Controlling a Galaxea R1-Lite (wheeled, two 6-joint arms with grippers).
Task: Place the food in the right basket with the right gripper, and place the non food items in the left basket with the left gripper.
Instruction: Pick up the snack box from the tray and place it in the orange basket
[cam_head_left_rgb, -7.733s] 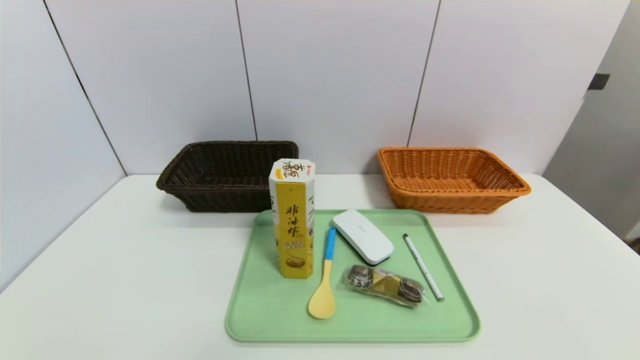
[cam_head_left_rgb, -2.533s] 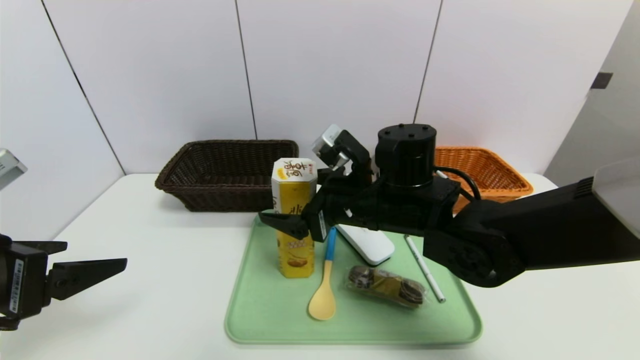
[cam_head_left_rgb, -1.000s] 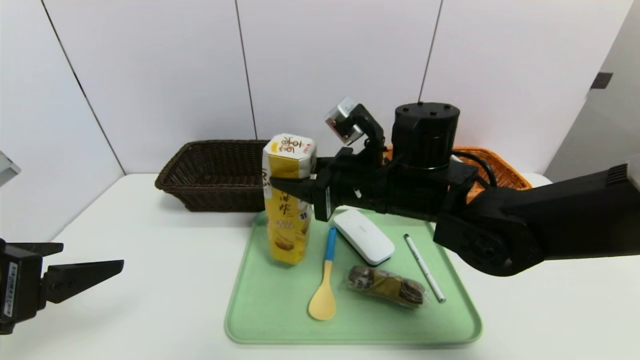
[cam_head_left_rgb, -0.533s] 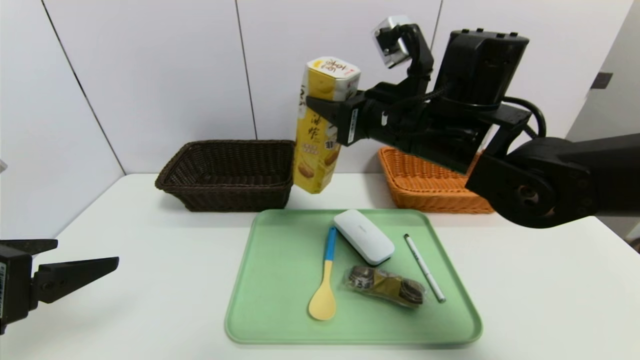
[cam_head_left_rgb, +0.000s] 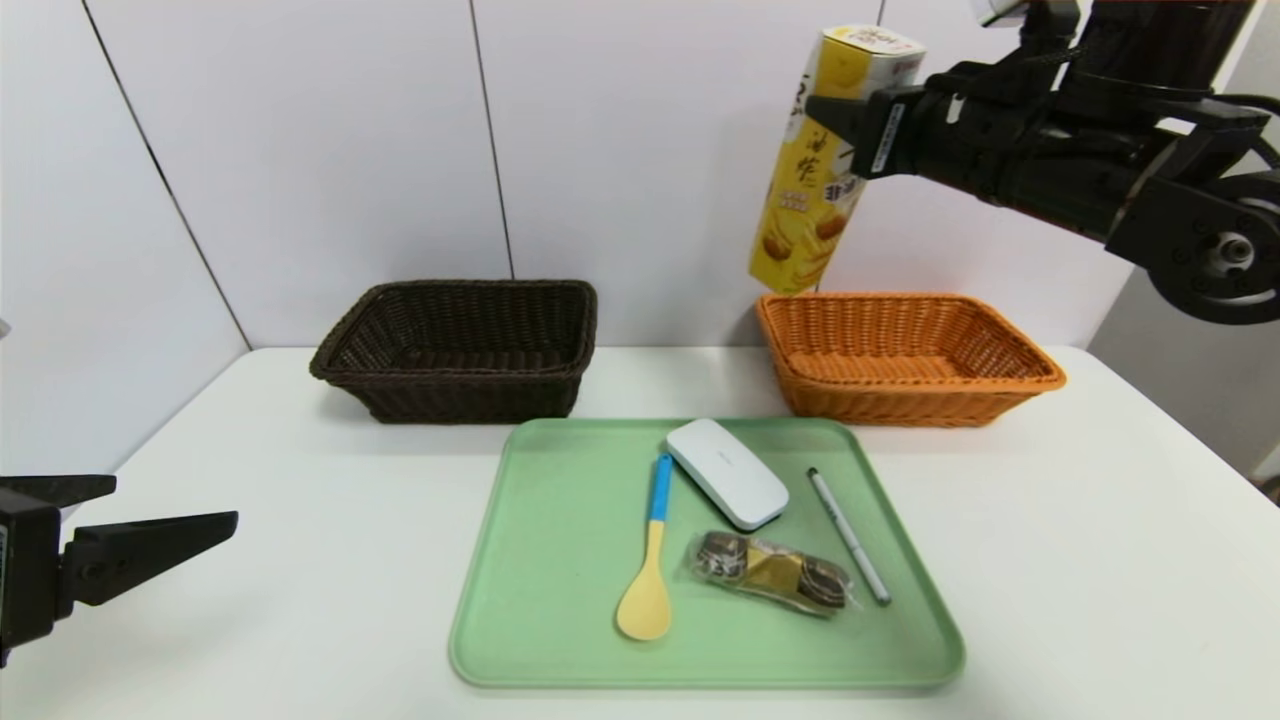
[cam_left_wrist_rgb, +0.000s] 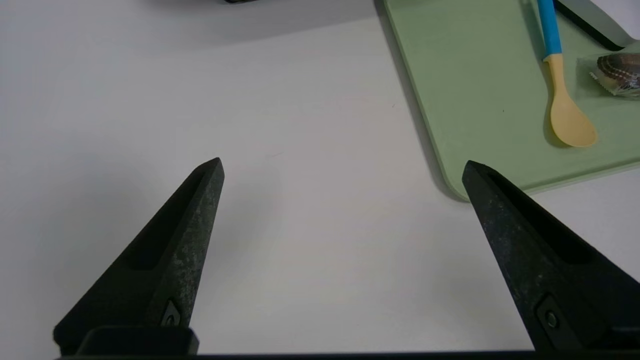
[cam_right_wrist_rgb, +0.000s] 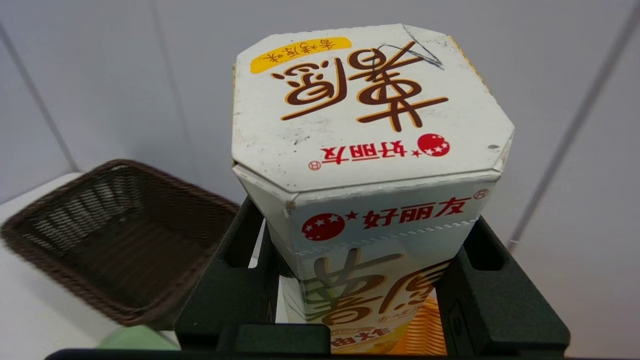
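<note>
Behind the orange basket (cam_head_left_rgb: 915, 410), wall panels — my right end effector (cam_head_left_rgb: 850, 125) grips the tilted box (cam_head_left_rgb: 800, 190); I'd centre it, then lower.

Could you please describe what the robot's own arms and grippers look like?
Both grippers, left and right, are black, with tapering, wedge-shaped fingers and a pale printed label on the side. The right arm is black too, with rounded joint housings, visible screws, a black cable and a silvery camera-like block near the wrist.

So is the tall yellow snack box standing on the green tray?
No, the right gripper holds the tall yellow snack box tilted in the air.
</note>
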